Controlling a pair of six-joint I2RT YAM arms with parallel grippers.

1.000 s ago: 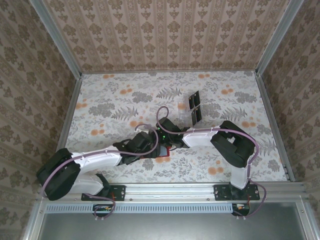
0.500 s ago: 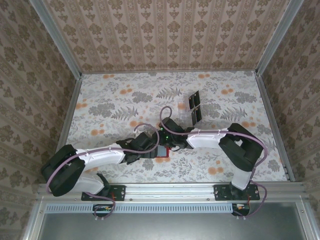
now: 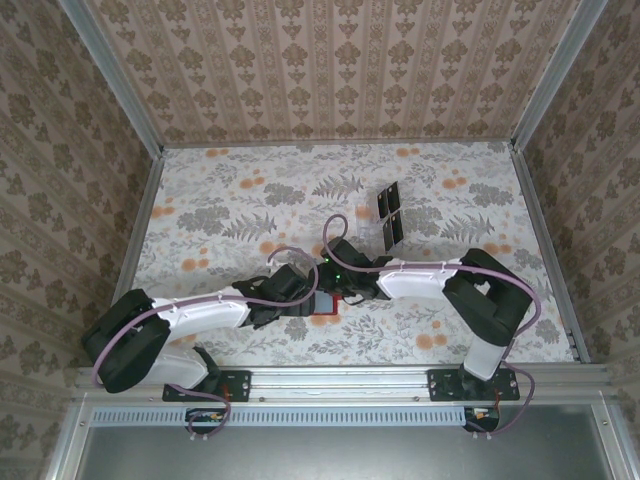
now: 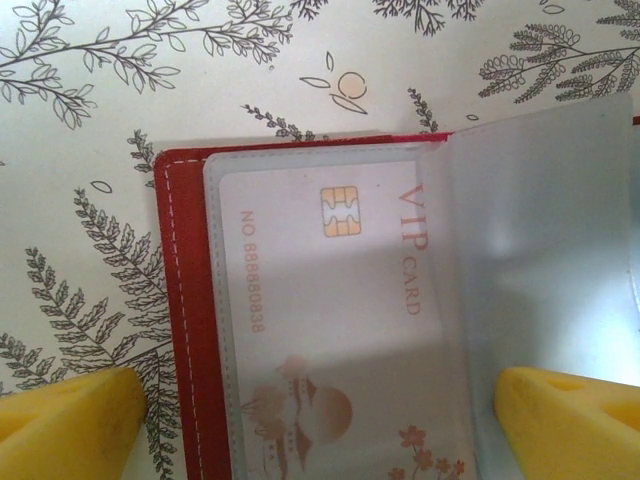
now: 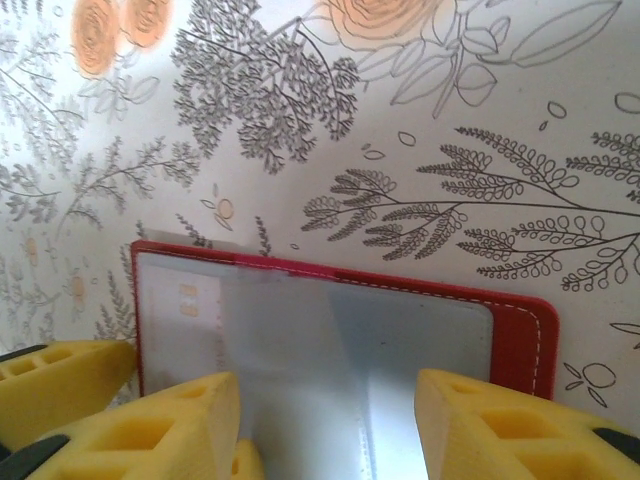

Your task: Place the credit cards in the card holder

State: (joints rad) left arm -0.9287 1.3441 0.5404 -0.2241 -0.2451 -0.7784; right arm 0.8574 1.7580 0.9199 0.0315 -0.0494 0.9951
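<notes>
The red card holder (image 3: pixel 326 307) lies open on the table near the front centre, clear sleeves facing up. A pale card printed VIP (image 4: pixel 330 290) sits inside the left sleeve, next to the red border (image 4: pixel 180 300). A loose clear sleeve leaf (image 4: pixel 540 250) stands raised over the right half. My left gripper (image 4: pixel 320 430) is open, its yellow fingers (image 4: pixel 70 425) straddling the holder. My right gripper (image 5: pixel 330 430) is open over the holder's right half (image 5: pixel 515 335), with the clear leaf between its jaws. Two dark credit cards (image 3: pixel 389 214) stand further back.
The dark cards sit in a clear plastic rack (image 3: pixel 366 212) behind the grippers. Both forearms meet over the holder, and a yellow finger of the left gripper (image 5: pixel 50 385) shows beside my right one. Patterned walls close in the floral table (image 3: pixel 220 200).
The right arm's elbow has swung to the right and its wrist has edged back. The left forearm has shifted slightly. Both grippers stay over the open holder.
</notes>
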